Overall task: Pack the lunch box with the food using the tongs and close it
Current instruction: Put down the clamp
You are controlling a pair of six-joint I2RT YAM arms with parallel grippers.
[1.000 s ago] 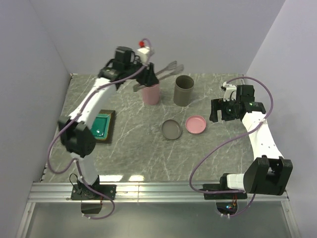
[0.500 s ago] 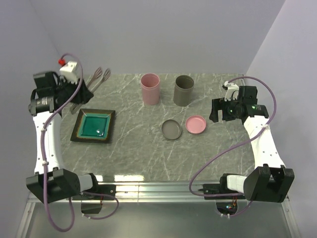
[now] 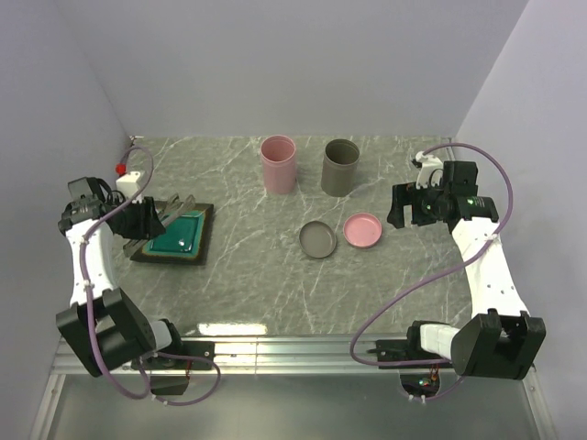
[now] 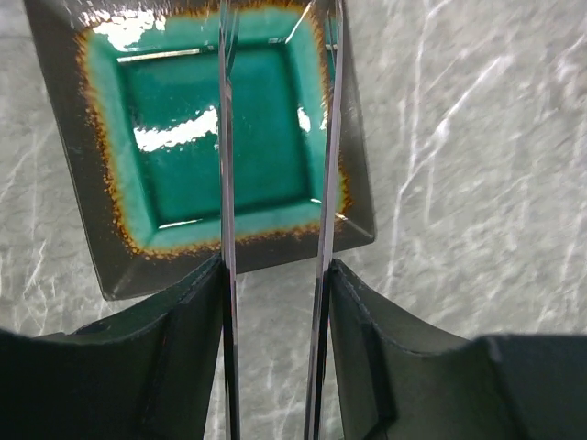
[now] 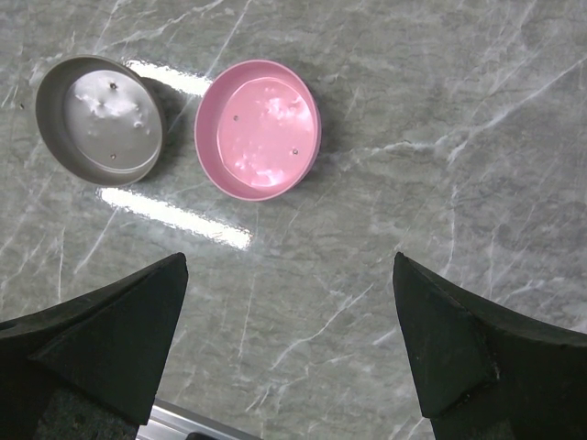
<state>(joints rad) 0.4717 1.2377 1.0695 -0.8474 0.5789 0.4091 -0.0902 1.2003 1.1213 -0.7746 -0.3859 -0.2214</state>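
The left hand (image 4: 275, 270), half closed, pinches the tongs (image 4: 227, 183), whose two arms reach over the teal tray (image 4: 83, 165). The right hand (image 5: 289, 275) hangs spread wide above the pink lid (image 5: 259, 128) and grey lid (image 5: 99, 119), which lie on the tabletop (image 5: 440, 110). The pink cup (image 3: 279, 165) and grey cup (image 3: 339, 168) stand upright; their insides can be partly seen.

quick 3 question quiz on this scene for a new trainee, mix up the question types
1. True or false: the left hand grips the tongs above the teal tray.
2. The right hand is: A) open, holding nothing B) shut on a lid C) shut on a cup.
3. How many cups stand upright at the back of the table?

Key: 1 true; 2 A; 3 two, the pink cup and the grey cup.
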